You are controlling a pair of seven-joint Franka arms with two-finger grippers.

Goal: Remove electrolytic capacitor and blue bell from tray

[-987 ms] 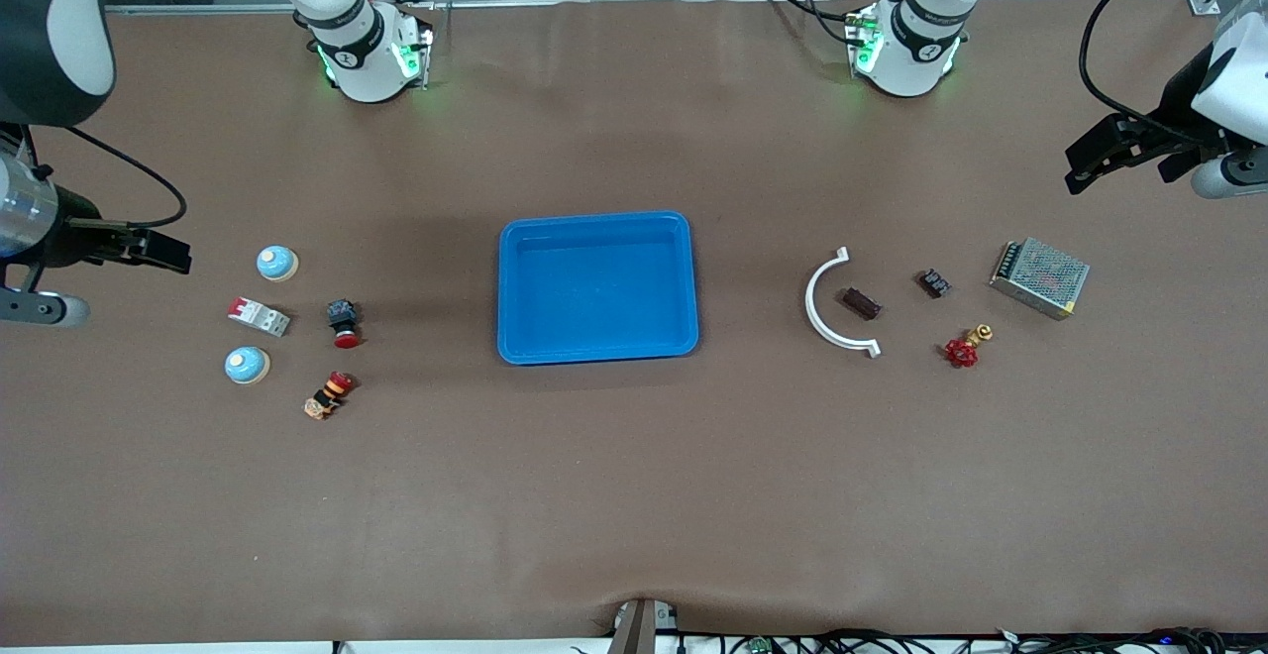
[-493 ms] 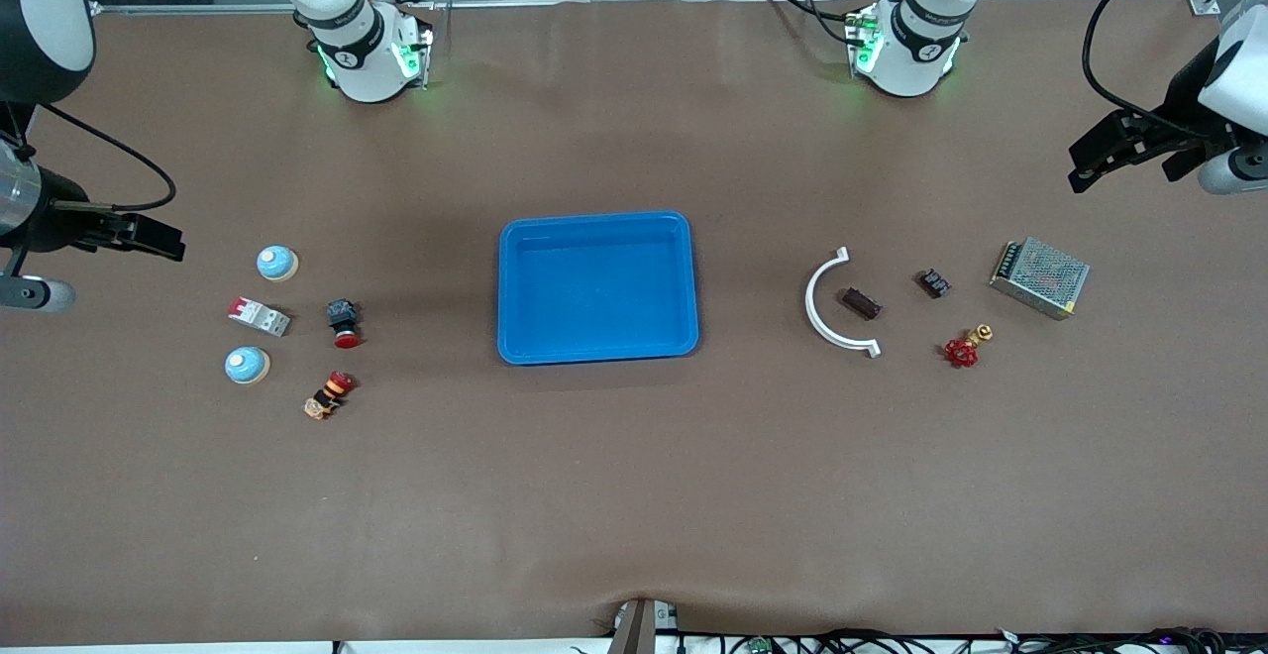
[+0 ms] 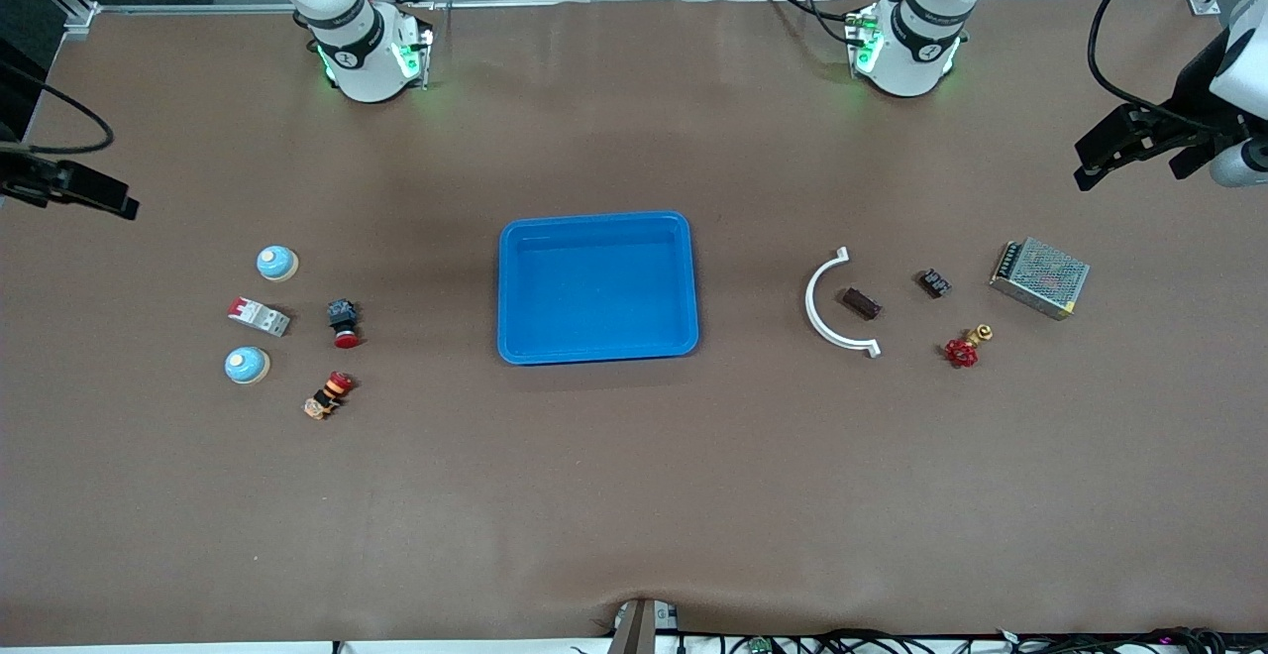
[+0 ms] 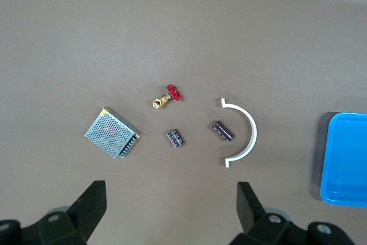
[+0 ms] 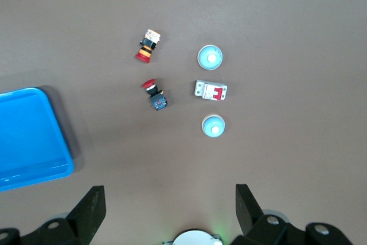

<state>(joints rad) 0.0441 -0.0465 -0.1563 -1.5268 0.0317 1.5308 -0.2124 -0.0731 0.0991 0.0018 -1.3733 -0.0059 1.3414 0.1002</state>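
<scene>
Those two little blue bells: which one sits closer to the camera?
The bell beside the orange-striped button; the other bell lies farther up the table, past the white breaker.

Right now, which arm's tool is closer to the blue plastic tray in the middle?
Neither clearly. The left tool is up over the left arm's end of the table, the right tool over the right arm's end, with the blue plastic tray roughly midway.

High front camera and both downward wrist cameras share the tray point(image 3: 594, 287).
</scene>
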